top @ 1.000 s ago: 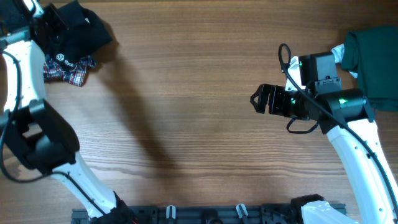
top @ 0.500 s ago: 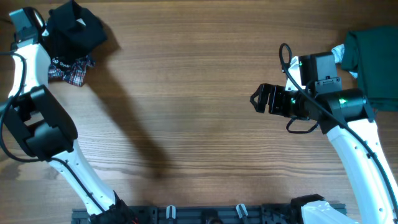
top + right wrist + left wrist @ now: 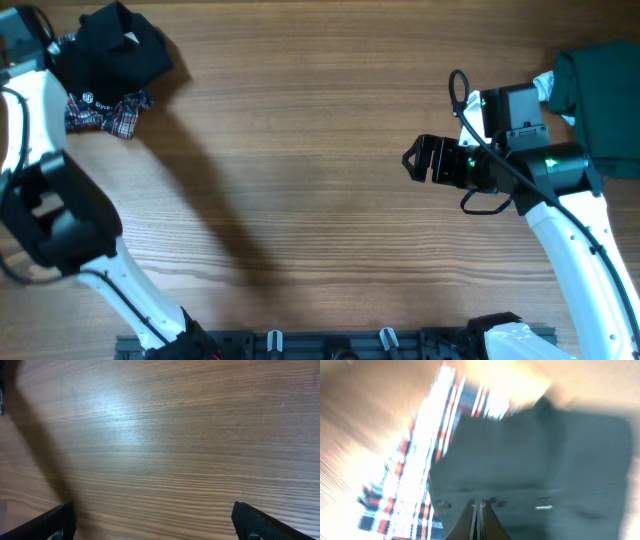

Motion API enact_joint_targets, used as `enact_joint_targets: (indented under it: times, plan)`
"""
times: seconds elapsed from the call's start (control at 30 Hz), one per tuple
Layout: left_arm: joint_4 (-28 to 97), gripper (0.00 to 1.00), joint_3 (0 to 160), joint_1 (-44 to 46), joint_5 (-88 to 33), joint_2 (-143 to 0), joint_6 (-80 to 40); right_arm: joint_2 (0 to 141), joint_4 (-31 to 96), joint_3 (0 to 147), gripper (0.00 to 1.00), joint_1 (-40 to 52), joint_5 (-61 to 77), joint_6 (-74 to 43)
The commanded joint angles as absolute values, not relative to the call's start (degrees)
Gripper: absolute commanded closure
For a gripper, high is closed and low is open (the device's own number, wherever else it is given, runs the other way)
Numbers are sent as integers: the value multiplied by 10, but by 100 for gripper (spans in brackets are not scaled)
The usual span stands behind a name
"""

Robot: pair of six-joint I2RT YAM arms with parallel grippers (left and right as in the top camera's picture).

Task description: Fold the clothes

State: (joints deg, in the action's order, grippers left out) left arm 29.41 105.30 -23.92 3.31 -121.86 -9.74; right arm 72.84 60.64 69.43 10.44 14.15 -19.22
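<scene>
Clothes lie in two groups at opposite ends of the wooden table [image 3: 300, 150]. At the far left corner a black shirt [image 3: 115, 50] sits bunched in a heap, with a small white logo showing near its near edge. A plaid garment [image 3: 110, 112] in red, blue and white pokes out from under the shirt on the near side and again at its left. At the far right edge a green garment [image 3: 605, 95] lies flatter, partly cut off by the frame. The left gripper [image 3: 480, 509] is at the far left corner, just beside the heap. Its fingers are pressed together with no gap, and in the wrist view their tips meet the black shirt, with plaid to the left of it. That view is badly blurred, so whether any cloth is pinched between the tips cannot be told. The right gripper [image 3: 411, 160] hovers over bare wood right of centre, pointing left, well apart from the heap and nearer the green garment. Its jaws stand wide apart with nothing between them. Its wrist view shows only wood grain between the two fingertips [image 3: 62, 520].
</scene>
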Motion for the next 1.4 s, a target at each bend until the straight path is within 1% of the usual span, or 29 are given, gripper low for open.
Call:
enact_joint_targets:
  times: [0.0,0.13,0.23,0.33,0.43,0.6,0.7,0.73,0.87,1.03,1.23,1.37]
  plan:
    - [269,96,1058,-232,44,-1133,-99,717,598,702,0,102,151,-196]
    - [259,96,1058,-232,39,-1162,-111,717,596,702,0,102,151,-196]
    - [239,95,1058,-232,37,-1218,-112,717,596,702,0,102,151,-197]
    - [199,91,1058,-232,37,-1280,-112,717,596,702,0,102,151,-197]
    - [173,85,1058,-232,37,-1333,-112,717,596,702,0,102,151,-206]
    - [174,85,1058,-233,37,-1382,-107,717,597,702,0,102,151,-211]
    - [169,85,1058,-233,45,-1375,-105,717,596,702,0,102,151,-211]
    - [163,87,1058,-233,46,-1356,-92,717,596,702,0,102,151,-211]
    - [151,91,1058,-226,46,-1287,-92,717,596,702,0,102,151,-211]
    - [136,88,1058,-198,46,-1218,-93,717,592,702,0,102,151,-211]
    - [116,84,1058,-154,46,-1243,-95,717,588,702,0,102,164,-211]
    - [96,81,1058,-156,46,-1301,-94,717,592,702,0,102,166,-210]
